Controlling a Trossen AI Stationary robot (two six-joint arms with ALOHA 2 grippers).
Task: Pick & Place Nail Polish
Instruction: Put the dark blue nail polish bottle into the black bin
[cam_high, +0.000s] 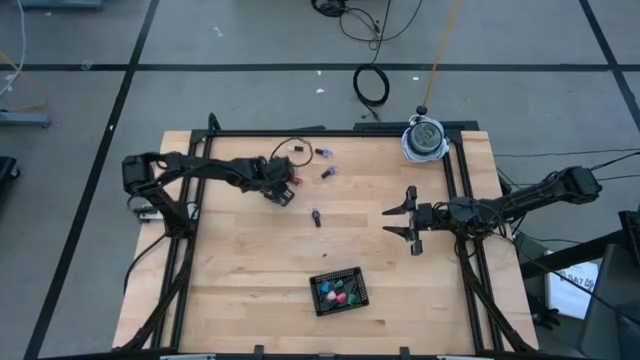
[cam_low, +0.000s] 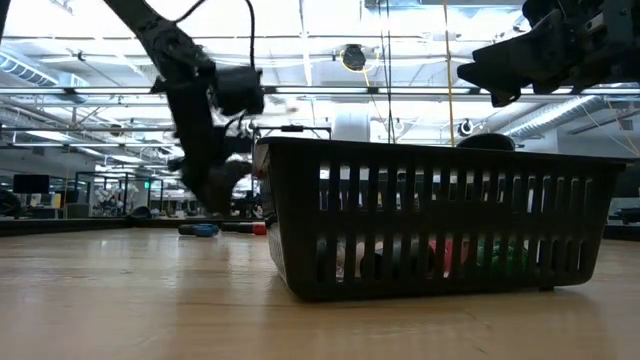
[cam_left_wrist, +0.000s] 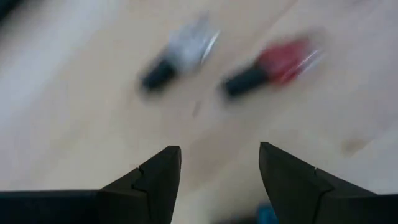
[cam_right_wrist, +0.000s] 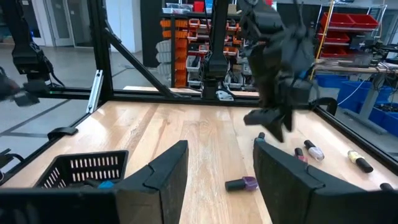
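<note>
Nearest the low camera, a black slatted basket (cam_low: 440, 215) holding several nail polish bottles (cam_high: 338, 293) blocks most of the table behind it. Left gripper (cam_left_wrist: 219, 171), fingers parted and empty, hangs low over a red bottle (cam_left_wrist: 283, 62) and a pale bottle (cam_left_wrist: 183, 50), both lying just ahead of its fingertips. Right gripper (cam_right_wrist: 217, 171), fingers likewise apart and holding nothing, waits raised; a purple bottle (cam_right_wrist: 244, 183) lies between and beyond its fingers. More bottles (cam_right_wrist: 311, 151) lie scattered beside the left arm.
</note>
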